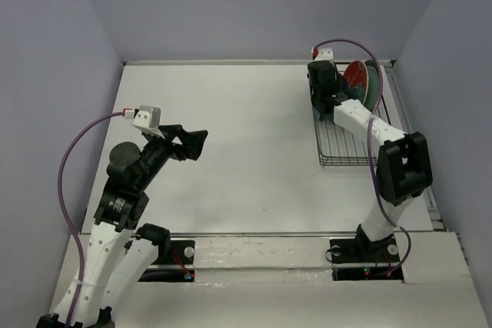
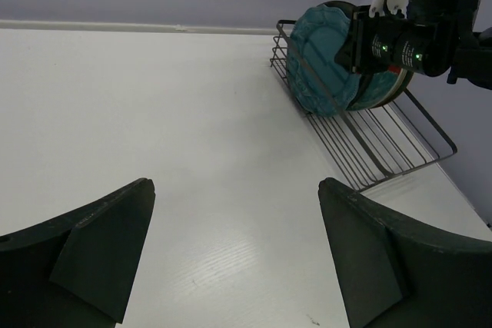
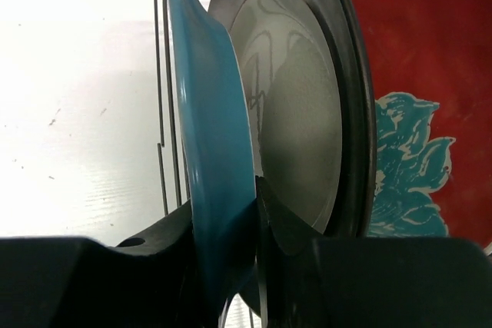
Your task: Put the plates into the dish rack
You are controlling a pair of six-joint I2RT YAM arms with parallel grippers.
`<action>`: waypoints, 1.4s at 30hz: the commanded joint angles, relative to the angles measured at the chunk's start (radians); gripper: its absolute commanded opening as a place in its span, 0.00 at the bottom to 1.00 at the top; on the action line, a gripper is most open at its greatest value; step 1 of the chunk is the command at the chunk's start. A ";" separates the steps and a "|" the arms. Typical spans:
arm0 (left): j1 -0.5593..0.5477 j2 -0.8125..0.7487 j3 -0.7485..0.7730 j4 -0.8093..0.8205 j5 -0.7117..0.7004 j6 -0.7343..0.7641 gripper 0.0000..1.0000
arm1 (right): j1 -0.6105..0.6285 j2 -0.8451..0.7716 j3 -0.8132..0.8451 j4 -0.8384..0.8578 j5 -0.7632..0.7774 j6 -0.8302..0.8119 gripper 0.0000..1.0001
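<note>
Teal plate [image 3: 211, 136], rim pinched by right hand [image 3: 231, 224], stands in dish rack [image 2: 388, 144]; settle it fully before letting go.

The left arm [image 1: 127, 182] rises bent over the left side of the bench [image 1: 254, 113]. Its left gripper [image 1: 197, 144] points rightward, jaws spread wide. The right arm [image 1: 400, 167] folds at the elbow and reaches to the far right corner, where the right gripper [image 3: 227, 213] pinches a teal plate [image 3: 211, 113] by its rim.
</note>
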State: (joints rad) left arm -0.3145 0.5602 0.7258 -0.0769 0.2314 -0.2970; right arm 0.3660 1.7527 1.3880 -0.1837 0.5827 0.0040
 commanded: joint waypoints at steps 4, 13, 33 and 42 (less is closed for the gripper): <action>-0.006 0.004 -0.008 0.026 0.009 0.010 0.99 | -0.006 -0.009 -0.035 0.138 0.058 0.105 0.07; -0.006 0.012 -0.008 0.026 0.006 0.009 0.99 | -0.015 0.010 -0.024 0.095 0.086 0.189 0.36; -0.006 0.040 -0.011 0.023 -0.010 0.006 0.99 | -0.015 -0.163 0.052 0.009 -0.121 0.201 0.79; -0.005 0.040 -0.009 0.019 -0.041 0.006 0.99 | -0.015 -0.396 0.020 -0.013 -0.398 0.298 0.95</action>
State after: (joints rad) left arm -0.3141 0.6025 0.7258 -0.0803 0.2073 -0.2974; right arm 0.3546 1.5036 1.3918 -0.2066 0.3283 0.2443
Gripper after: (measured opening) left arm 0.990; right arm 0.919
